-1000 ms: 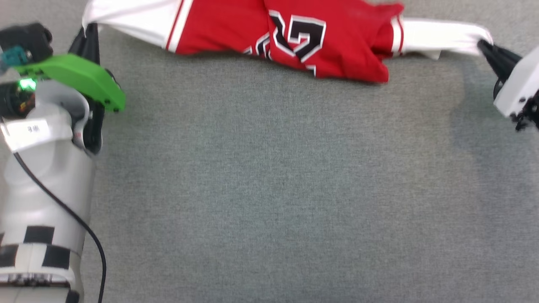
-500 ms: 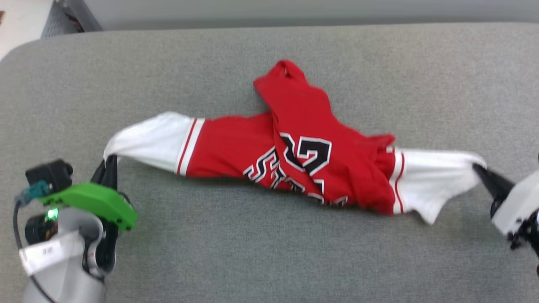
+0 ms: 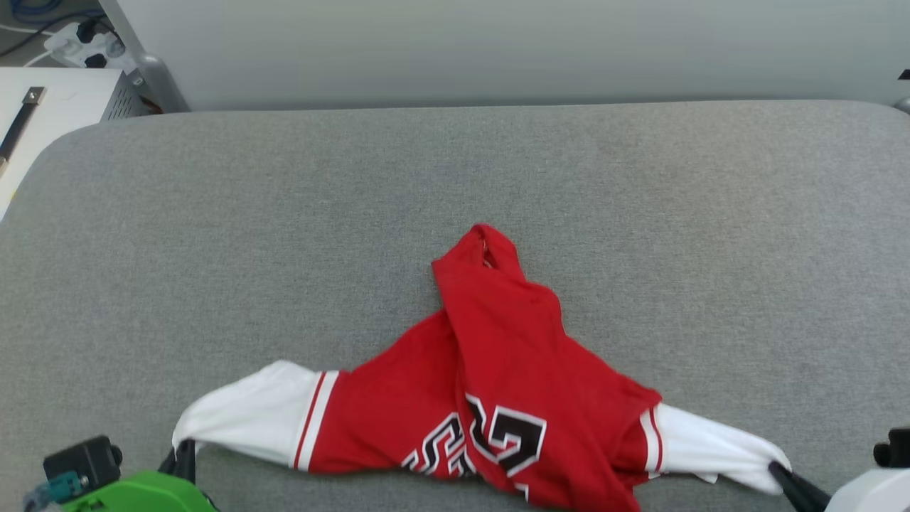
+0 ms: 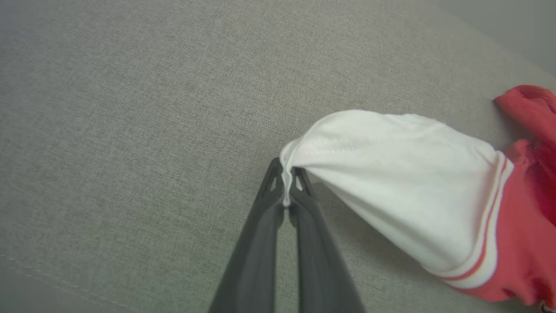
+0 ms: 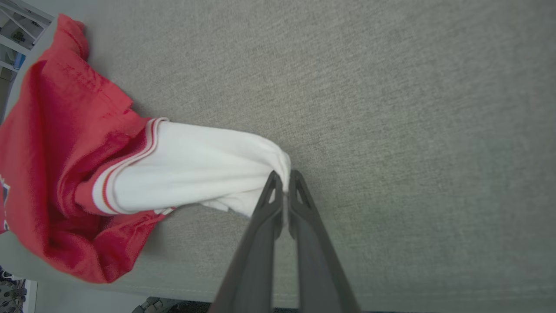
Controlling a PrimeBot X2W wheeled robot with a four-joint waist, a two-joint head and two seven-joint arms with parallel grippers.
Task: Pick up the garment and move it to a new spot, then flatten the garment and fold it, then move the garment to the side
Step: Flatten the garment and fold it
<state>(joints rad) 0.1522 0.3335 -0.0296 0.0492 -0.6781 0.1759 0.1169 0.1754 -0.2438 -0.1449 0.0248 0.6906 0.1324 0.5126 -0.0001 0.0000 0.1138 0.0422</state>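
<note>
The garment (image 3: 498, 384) is a red jersey with white sleeves and black "23" lettering, stretched sideways low in the head view, its red body bunched toward the table's middle. My left gripper (image 3: 186, 455) is shut on the tip of the left white sleeve (image 4: 391, 182); the left wrist view shows the cloth pinched between the fingertips of that gripper (image 4: 286, 174). My right gripper (image 3: 782, 475) is shut on the tip of the right white sleeve (image 5: 195, 165), the cloth clamped at its fingertips (image 5: 283, 179). Both sleeves are lifted slightly off the surface.
The grey padded table (image 3: 640, 213) stretches wide behind the garment. A pale wall runs along its far edge. A white unit (image 3: 50, 99) with cables stands past the table's far left corner. The table's near edge (image 5: 217, 291) lies just below the right sleeve.
The head camera has tilted up, so the table's far edge and the wall have come into view. Both grippers still hold the sleeve tips, the garment stretched between them.
</note>
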